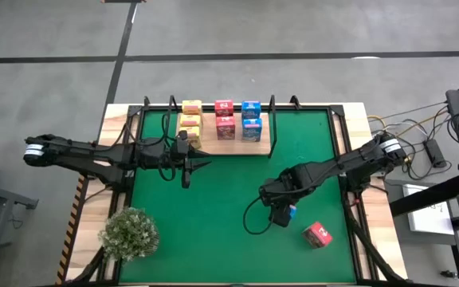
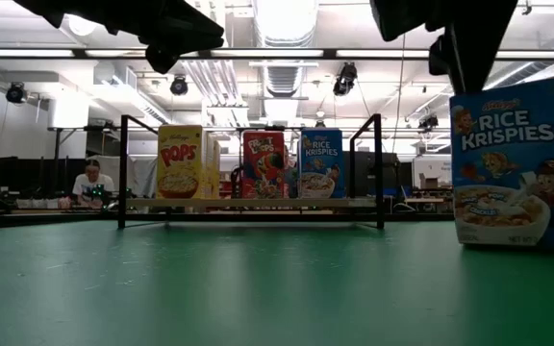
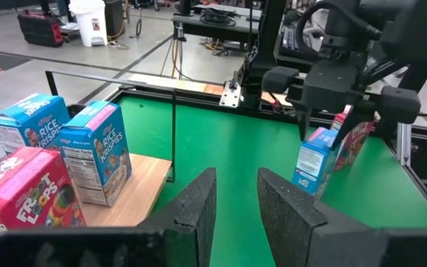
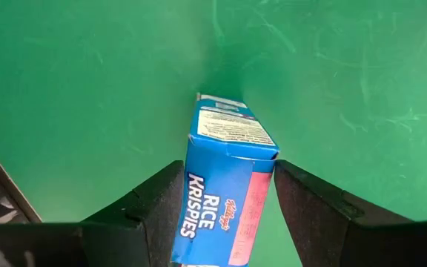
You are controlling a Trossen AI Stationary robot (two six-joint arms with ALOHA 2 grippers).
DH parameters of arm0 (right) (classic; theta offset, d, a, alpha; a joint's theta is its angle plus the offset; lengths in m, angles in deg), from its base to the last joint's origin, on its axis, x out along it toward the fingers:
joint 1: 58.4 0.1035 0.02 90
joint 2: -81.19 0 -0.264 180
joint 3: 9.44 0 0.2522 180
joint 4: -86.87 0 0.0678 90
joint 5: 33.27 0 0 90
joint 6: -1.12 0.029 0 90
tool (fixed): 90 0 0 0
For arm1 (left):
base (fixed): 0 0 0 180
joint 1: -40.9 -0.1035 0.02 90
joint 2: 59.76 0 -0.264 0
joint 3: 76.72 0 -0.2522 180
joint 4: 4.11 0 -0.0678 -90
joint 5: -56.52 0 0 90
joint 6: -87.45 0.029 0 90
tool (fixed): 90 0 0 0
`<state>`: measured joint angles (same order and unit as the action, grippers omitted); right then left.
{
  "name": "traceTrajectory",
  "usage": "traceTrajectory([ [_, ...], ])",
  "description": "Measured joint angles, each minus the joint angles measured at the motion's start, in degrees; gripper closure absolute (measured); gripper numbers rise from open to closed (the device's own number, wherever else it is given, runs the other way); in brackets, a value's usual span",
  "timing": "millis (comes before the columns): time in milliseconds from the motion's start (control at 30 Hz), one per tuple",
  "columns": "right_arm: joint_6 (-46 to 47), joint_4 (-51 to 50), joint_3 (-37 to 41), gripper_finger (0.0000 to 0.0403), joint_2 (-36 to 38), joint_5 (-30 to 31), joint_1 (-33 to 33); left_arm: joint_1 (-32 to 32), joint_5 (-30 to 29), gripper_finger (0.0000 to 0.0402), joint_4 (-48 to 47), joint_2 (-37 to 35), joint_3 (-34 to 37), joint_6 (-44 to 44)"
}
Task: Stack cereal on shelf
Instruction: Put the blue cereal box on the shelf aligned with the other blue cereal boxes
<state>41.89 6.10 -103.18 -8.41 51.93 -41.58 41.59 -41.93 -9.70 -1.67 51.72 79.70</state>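
Cereal carton, blue (image 4: 224,189), between right gripper (image 1: 282,214) fingers at mat's 4 o'clock; left gripper (image 1: 186,167) empty, slightly parted, beside shelf (image 1: 231,145).

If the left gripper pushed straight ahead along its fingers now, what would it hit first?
Probably bare green mat; the left gripper points between the shelf and the blue carton at the right gripper. Depth is uncertain.

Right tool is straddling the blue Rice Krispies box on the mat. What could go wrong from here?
1. The right tool straddles the blue box near its top, so it may tip or swing when lifted.
2. The shelf has a thin wire frame the box could catch.
3. The pink-red box lies nearby and could get knocked.
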Motion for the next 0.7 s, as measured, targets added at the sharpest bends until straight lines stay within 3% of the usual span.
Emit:
traceTrajectory([
  [700, -0.4, 1.4, 3.0, 0.0202, -0.6, -0.2, 0.0, 0.0, 0.0, 0.0318, 0.9, 0.0, 0.0, -0.3],
])
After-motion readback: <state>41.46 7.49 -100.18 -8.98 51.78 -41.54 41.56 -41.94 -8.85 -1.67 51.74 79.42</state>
